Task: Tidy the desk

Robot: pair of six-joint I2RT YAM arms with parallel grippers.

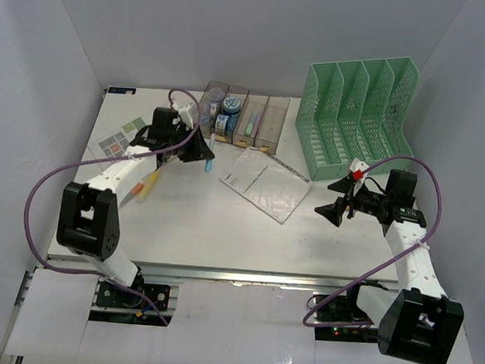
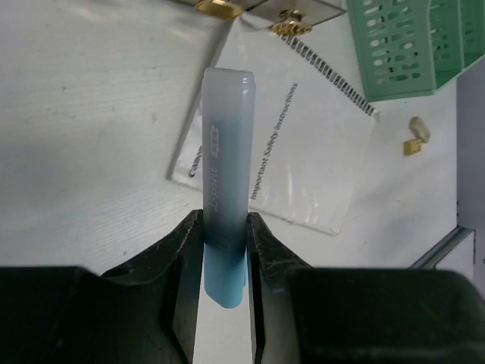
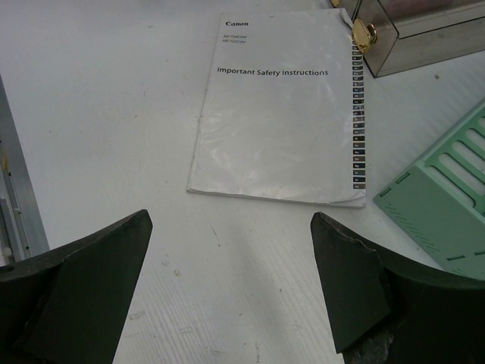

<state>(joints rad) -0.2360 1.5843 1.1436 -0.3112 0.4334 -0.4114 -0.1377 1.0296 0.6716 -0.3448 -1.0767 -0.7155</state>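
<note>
The thin white paper booklet (image 3: 276, 114) reads "Canon" and, below, "Important Safety Instructions". Small print on the pale blue plastic highlighter pen (image 2: 225, 174) is too blurred to read.

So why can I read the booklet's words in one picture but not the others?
Right wrist view: the booklet is close and sharp, so its title reads plainly; left wrist view: the blue marker fills the front, the print behind is soft; top view: the booklet is too small to read.
</note>
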